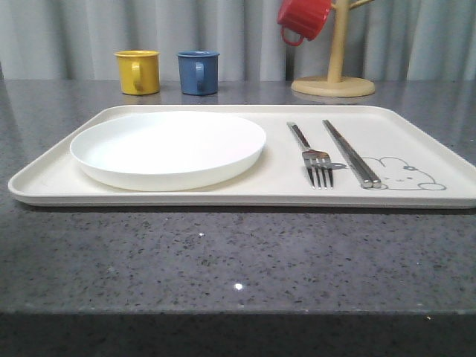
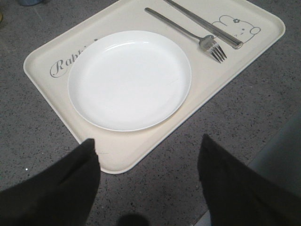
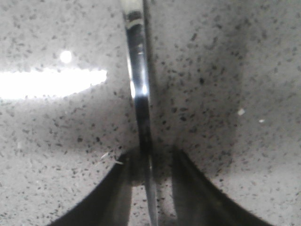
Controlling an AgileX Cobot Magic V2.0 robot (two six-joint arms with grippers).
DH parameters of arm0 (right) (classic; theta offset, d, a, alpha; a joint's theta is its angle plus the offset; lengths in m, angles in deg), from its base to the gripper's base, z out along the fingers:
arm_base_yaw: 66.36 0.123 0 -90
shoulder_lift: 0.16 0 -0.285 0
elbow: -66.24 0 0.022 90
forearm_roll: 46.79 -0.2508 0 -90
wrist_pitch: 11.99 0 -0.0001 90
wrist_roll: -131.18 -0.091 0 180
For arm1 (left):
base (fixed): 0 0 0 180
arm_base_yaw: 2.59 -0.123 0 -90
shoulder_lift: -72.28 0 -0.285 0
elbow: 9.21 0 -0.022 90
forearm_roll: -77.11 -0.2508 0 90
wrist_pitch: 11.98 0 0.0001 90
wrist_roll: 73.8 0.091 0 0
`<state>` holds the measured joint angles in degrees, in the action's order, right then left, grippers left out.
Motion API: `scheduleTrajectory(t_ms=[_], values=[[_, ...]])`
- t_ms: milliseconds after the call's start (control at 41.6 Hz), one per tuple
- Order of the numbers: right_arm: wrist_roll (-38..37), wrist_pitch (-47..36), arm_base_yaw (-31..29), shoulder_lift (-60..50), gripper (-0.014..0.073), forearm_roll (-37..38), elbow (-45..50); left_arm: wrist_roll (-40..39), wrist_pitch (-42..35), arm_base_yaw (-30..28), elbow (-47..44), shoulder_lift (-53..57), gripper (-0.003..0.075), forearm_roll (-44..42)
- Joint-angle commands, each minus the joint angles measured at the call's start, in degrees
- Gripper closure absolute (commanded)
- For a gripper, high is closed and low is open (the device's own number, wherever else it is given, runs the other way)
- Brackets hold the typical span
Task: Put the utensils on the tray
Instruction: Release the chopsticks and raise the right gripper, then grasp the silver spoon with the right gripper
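The cream tray [image 1: 416, 123] [image 2: 117, 153] carries a four-tined fork [image 1: 315, 157] [image 2: 211, 44] and a pair of flat chopsticks [image 1: 351, 154] [image 2: 207, 26] beside its rabbit drawing. My left gripper [image 2: 148, 157] hovers open over the dark table just off a tray corner, with nothing between its fingers. My right gripper [image 3: 151, 169] is low over the speckled table. Its fingers straddle the slim shiny handle of another utensil [image 3: 138, 75], with a thin strip of table showing on each side of the handle. That utensil's head is out of view.
A round white plate [image 1: 168, 147] [image 2: 129, 77] fills the tray's left half. At the back stand a yellow mug [image 1: 138, 71], a blue mug [image 1: 198, 71] and a wooden mug tree [image 1: 335, 78] with a red mug [image 1: 303, 18].
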<state>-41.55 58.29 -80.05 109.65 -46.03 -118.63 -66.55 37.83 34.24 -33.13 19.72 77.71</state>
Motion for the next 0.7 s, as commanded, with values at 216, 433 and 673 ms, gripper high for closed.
scheduleTrajectory(t_ms=[216,433,673], values=[[0.6,6.7,-0.4,-3.2,0.0557,-2.2,-2.0,-0.4,-4.0,0.4,1.5,0.3,0.0281,0.4],[0.6,6.7,1.0,-7.7,0.0557,-10.0,-3.2,-0.4,-4.0,0.4,1.5,0.3,0.0281,0.4],[0.6,6.2,9.2,-10.2,0.0556,-23.0,-3.1,-0.4,-5.9,0.4,1.5,0.3,0.0281,0.4]])
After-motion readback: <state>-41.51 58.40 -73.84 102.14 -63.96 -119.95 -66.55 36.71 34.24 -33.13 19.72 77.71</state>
